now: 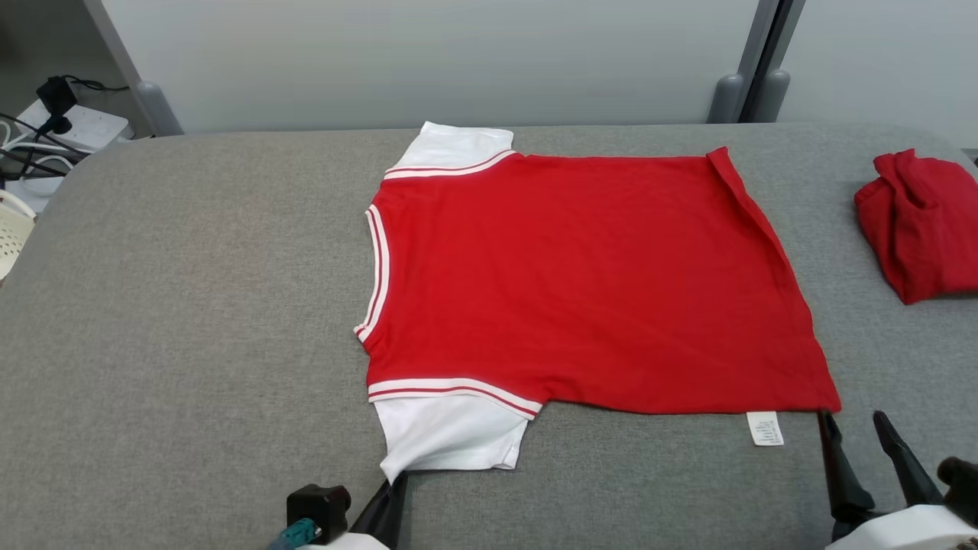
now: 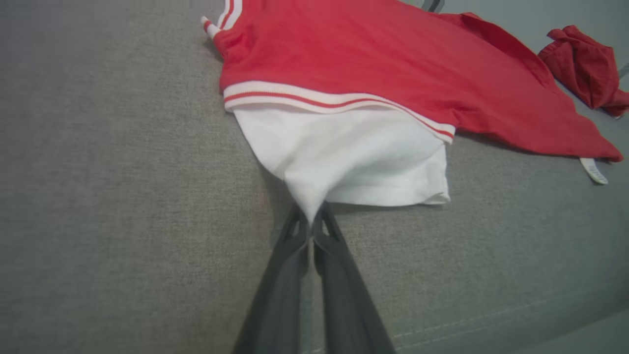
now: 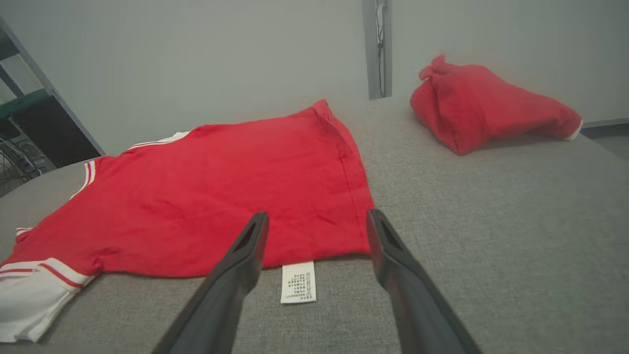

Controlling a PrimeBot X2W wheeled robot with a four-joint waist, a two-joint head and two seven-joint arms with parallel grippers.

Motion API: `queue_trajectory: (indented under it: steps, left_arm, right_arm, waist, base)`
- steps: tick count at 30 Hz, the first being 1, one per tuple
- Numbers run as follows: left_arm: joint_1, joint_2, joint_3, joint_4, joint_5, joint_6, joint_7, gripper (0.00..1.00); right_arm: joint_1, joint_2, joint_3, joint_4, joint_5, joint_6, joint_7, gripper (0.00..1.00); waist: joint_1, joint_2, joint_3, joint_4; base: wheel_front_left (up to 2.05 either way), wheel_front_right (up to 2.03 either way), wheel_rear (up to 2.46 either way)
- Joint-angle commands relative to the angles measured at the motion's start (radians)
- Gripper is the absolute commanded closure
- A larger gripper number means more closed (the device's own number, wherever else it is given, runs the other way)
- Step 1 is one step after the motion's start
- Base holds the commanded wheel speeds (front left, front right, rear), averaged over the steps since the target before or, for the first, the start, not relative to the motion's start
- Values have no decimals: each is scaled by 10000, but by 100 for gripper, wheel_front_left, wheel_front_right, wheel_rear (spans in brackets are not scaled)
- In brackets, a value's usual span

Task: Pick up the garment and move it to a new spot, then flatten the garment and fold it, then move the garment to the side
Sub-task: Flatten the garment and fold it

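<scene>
The garment (image 1: 581, 283) is a red T-shirt with white sleeves, spread flat across the grey table, collar toward the left. My left gripper (image 1: 393, 483) is shut on the corner of the near white sleeve (image 2: 344, 157), pinching the cloth at its tip; the same gripper (image 2: 311, 221) appears closed on the sleeve in its wrist view. My right gripper (image 1: 852, 416) stands open just by the shirt's near hem corner, beside the white care label (image 1: 765, 428). In the right wrist view that gripper (image 3: 317, 219) straddles the hem edge, with the label (image 3: 298, 281) between its fingers and nothing pinched.
A second red garment (image 1: 921, 221) lies bunched at the table's right edge, also seen as a heap (image 3: 484, 105). The grey table (image 1: 191, 305) has bare room on its left half. Cables and a power strip (image 1: 69, 122) sit beyond the far left corner.
</scene>
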Motion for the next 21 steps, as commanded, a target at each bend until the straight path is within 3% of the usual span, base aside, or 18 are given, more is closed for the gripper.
queue_trajectory:
  steps: [1,11,21]
  left_arm:
    - [-53,233,270,-469,169,42,-122,100]
    - [156,733,230,-2090,318,449,346,100]
    - [180,841,22,-3175,441,670,668,100]
  right_arm:
    - [-565,-180,26,196,13,0,-134,0]
    - [-2100,-20,-450,3505,694,0,-133,0]
    - [-3260,-34,-742,5505,1010,0,-133,0]
  waist:
    - [0,0,112,135]
    - [0,0,487,596]
    - [0,0,742,909]
  base:
    - [0,0,0]
    - [0,0,0]
    - [0,0,0]
